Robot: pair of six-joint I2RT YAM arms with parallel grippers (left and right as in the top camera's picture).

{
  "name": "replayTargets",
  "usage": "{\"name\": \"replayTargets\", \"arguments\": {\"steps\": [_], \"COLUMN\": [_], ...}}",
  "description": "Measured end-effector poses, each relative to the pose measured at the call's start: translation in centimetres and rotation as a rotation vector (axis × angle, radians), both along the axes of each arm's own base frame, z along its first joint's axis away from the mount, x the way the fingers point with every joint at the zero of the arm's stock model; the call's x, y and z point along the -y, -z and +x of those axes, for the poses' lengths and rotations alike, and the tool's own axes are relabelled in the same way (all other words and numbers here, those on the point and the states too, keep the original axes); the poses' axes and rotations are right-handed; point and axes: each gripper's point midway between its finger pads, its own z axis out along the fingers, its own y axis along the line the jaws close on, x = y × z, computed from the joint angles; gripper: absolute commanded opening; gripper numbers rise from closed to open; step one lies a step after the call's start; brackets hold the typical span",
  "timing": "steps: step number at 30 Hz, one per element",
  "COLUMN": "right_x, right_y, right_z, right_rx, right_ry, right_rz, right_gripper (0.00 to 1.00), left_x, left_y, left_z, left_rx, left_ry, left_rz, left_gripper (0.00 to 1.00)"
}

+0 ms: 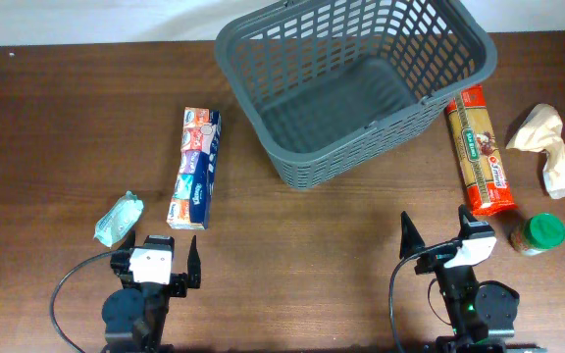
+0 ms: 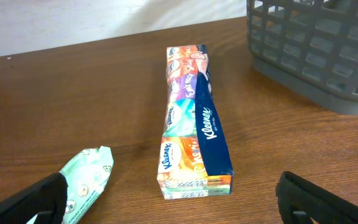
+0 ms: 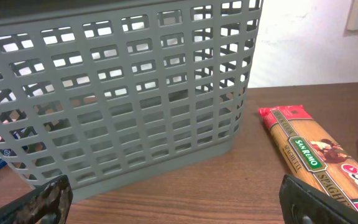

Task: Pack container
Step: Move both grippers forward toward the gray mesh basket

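Observation:
The container [image 1: 292, 167], a big dark grey lattice basket, stands at the back centre with nothing showing inside it. My left gripper [image 1: 157, 265] hovers open near the front left edge. In its wrist view the left gripper [image 2: 173, 205] faces a long Kleenex tissue pack [image 2: 191, 118], and a green wipes packet [image 2: 86, 177] lies by its left finger. At the front right my right gripper [image 1: 437, 237] is open and holds nothing. In the right wrist view the right gripper [image 3: 176, 202] faces the container's wall [image 3: 123, 93], with a red spaghetti pack [image 3: 316, 155] to the right.
The tissue pack [image 1: 195, 169] and wipes packet [image 1: 119, 219] lie left of the container. The spaghetti pack [image 1: 481, 149], a crumpled paper bag [image 1: 555, 149] and a green-lidded jar [image 1: 539, 234] lie to the right. The brown wooden table [image 1: 302, 255] spreads between the arms.

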Motion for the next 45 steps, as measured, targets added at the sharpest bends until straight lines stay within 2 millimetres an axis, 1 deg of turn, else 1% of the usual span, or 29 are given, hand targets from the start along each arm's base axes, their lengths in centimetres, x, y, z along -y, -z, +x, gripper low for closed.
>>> {"name": "replayTargets", "arguments": {"steps": [18, 25, 30, 33, 35, 38, 41, 43, 44, 45], "right_x": [0.0, 0.0, 0.0, 0.0, 0.0, -0.3, -0.7, -0.9, -1.0, -1.2], "right_y": [0.0, 0.0, -0.2, -0.5, -1.4, -1.9, -2.5, -4.0, -4.9, -6.0], "right_z": [0.0, 0.0, 0.0, 0.0, 0.0, 0.0, -0.5, -1.2, -1.7, -2.2], "right_rx": [0.000, 0.000, 0.008, 0.021, 0.055, 0.066, 0.032, 0.004, -0.001, -0.014], "right_ry": [0.000, 0.000, 0.000, 0.000, 0.001, -0.014, -0.039, -0.052, -0.057, -0.065], "right_rz": [0.000, -0.001, -0.001, 0.001, 0.015, 0.044, 0.056, 0.047, 0.039, 0.025], "right_gripper": [0.99, 0.99, 0.99, 0.99, 0.99, 0.99, 0.99, 0.99, 0.99, 0.99], "left_x": [0.0, -1.6, -1.9, -1.7, -0.9, 1.5, 4.2, 5.8, 6.5, 7.4], "left_y": [0.0, 0.0, -0.2, -0.5, -1.1, -2.4, -3.5, -4.5, -5.2, -6.4], "left_z": [0.0, 0.0, 0.0, 0.1, 0.4, 0.5, 0.1, -0.5, -0.8, -1.2], "left_rx": [0.000, 0.000, 0.007, 0.020, 0.048, 0.101, 0.119, 0.118, 0.122, 0.133], "left_ry": [-0.002, -0.080, -0.097, -0.087, -0.044, 0.089, 0.233, 0.322, 0.364, 0.415], "left_rz": [0.001, 0.046, 0.056, 0.052, 0.038, -0.010, -0.100, -0.145, -0.163, -0.180], "left_gripper": [0.99, 0.99, 0.99, 0.99, 0.99, 0.99, 0.99, 0.99, 0.99, 0.99]}}
